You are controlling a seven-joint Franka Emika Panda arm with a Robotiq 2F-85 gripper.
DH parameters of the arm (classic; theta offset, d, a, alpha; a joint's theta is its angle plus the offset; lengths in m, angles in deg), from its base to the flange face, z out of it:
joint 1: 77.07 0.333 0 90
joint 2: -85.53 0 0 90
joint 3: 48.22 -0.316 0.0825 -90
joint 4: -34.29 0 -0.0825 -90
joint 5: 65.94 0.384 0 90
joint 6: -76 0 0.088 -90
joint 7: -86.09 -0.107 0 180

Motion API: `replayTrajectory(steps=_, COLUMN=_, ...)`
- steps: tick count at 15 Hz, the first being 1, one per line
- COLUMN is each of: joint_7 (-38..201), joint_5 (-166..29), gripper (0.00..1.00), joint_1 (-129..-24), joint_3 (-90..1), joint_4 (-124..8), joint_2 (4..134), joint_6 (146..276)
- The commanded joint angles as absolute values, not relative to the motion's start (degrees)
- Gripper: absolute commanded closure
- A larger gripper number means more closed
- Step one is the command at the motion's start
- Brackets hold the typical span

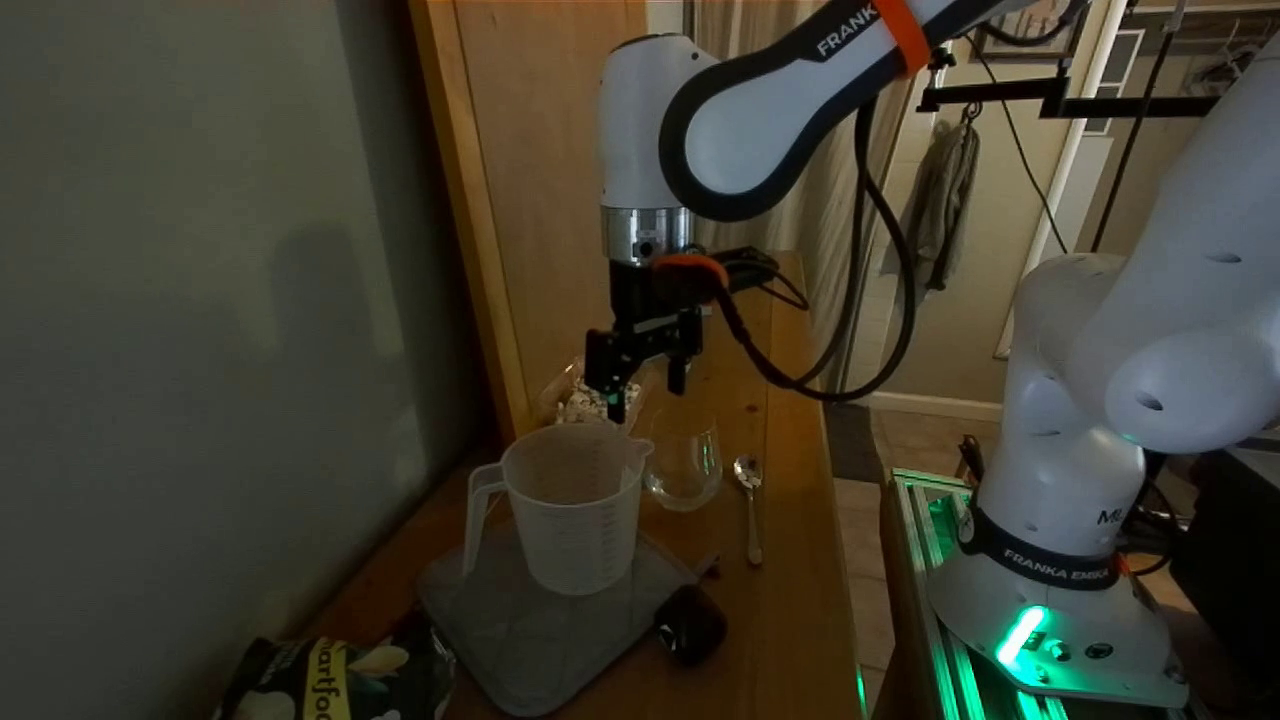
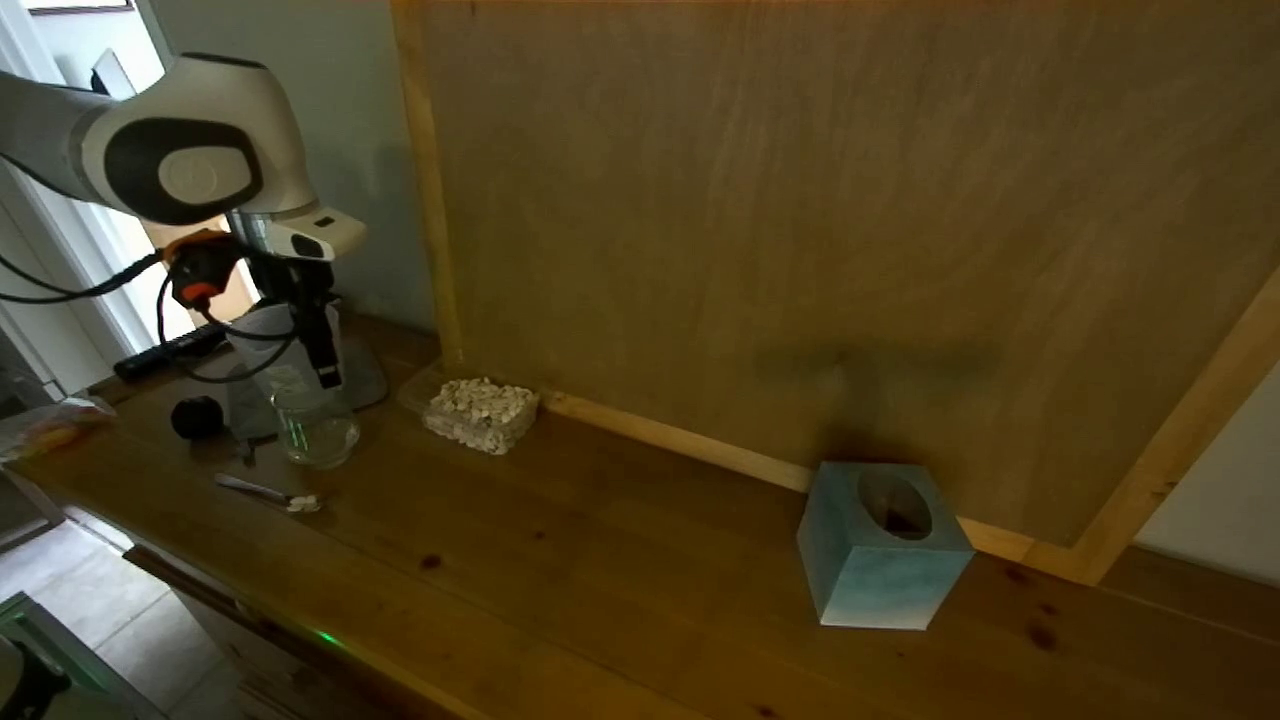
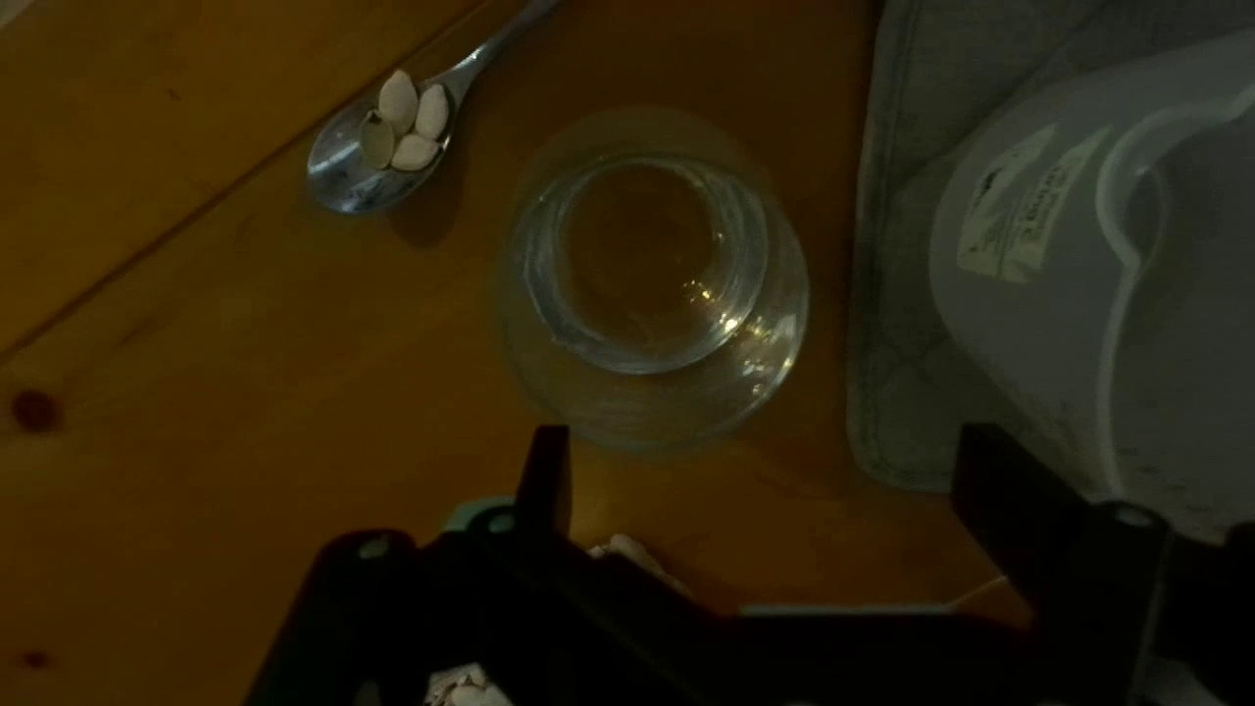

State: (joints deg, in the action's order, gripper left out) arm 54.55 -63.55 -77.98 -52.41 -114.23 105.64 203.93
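My gripper (image 3: 765,431) stands open, pointing down, with nothing between its fingers. In an exterior view the gripper (image 1: 647,400) hangs above the counter, near the rim of a clear measuring pitcher (image 1: 575,540). A stemless clear glass (image 3: 779,314) is just beyond the fingertips in the wrist view; it looks empty. Left of the glass there lies a metal spoon (image 3: 338,172) with several pale seeds (image 3: 399,103) in its bowl. The pitcher (image 3: 1029,304) appears at the right, on a grey mat (image 3: 897,412). A clear container of pale seeds (image 2: 480,412) is mostly hidden behind the gripper in the wrist view.
A dark round object (image 1: 690,625) sits at the mat's edge. A snack bag (image 1: 345,685) lies at the near end by the wall. Farther along the counter stands a blue tissue box (image 2: 885,580). A wooden panel (image 2: 800,250) rises along the back.
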Motion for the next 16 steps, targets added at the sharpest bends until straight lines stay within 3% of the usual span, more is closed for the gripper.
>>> replayTrajectory(steps=1, joint_7=51.7, joint_5=-61.09, gripper=0.0, joint_1=-78.71, joint_3=-53.06, joint_4=-114.88, joint_2=105.87, joint_6=205.06)
replayTrajectory(steps=16, joint_7=44.59, joint_5=-57.56, gripper=0.0, joint_1=-79.49, joint_3=-52.94, joint_4=-118.64, joint_2=106.44, joint_6=212.22)
